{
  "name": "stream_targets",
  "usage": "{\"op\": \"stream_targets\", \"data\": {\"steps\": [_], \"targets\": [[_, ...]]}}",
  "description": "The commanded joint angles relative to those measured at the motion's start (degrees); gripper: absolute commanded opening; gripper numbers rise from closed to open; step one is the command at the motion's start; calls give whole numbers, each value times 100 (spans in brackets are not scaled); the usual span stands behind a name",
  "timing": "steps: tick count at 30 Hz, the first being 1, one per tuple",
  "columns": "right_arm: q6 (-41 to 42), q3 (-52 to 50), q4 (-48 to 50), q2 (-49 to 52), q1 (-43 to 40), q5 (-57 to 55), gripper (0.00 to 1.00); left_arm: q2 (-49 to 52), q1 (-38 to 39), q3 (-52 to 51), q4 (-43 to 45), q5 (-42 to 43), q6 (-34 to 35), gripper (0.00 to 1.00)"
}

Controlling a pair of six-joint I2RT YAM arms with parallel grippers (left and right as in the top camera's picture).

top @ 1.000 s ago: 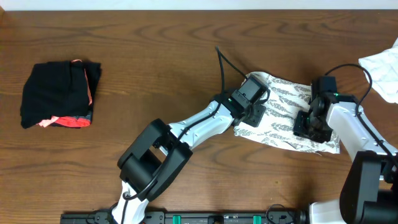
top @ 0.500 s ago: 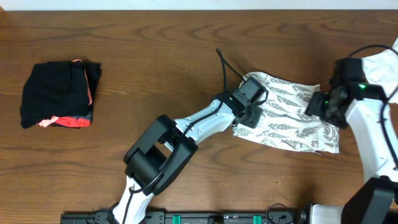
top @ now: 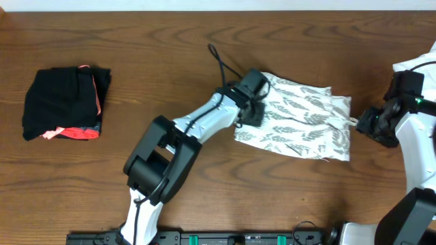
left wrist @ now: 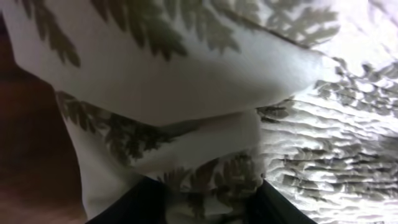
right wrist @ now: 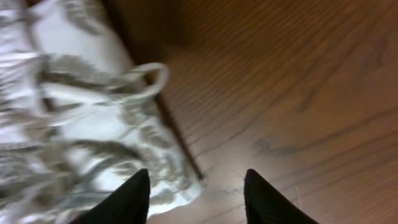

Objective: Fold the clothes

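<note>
The clothes (top: 300, 122), a white dress with grey-green fern print, lie folded into a rough rectangle right of the table's middle. My left gripper (top: 251, 112) is at the dress's left edge, part open on a fold of it. In the left wrist view, printed fabric (left wrist: 186, 81) fills the frame and is bunched between my gripper's (left wrist: 208, 208) dark fingers. My right gripper (top: 373, 128) stands open just off the dress's right edge. In its wrist view, the dress's corner (right wrist: 93, 124) and a thin strap loop (right wrist: 152, 74) lie by the left finger; bare wood shows inside my gripper (right wrist: 196, 193).
A black bundle with coral-pink trim (top: 65, 102) sits at the far left. A plain white cloth (top: 419, 64) lies at the right edge, behind my right arm. The table (top: 170, 41) is dark wood.
The left gripper has pulled the dress leftward and slightly back. The right gripper has come off the dress and moved right, past its edge.
</note>
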State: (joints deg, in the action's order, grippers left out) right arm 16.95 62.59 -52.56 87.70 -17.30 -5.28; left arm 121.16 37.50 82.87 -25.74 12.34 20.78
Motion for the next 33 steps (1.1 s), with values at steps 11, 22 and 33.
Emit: {"op": "stream_targets", "data": {"steps": [11,22,33], "targets": [[-507,-474,555,575,13,1034,45,282,-863,-216,-986,-444,979,42],[-505,-474,564,575,11,1134,50,-669,-874,-216,-911,-1683,-195,66],[-503,-474,544,575,13,1134,49,-1862,-155,-216,-374,-2166,-2446,68]]}}
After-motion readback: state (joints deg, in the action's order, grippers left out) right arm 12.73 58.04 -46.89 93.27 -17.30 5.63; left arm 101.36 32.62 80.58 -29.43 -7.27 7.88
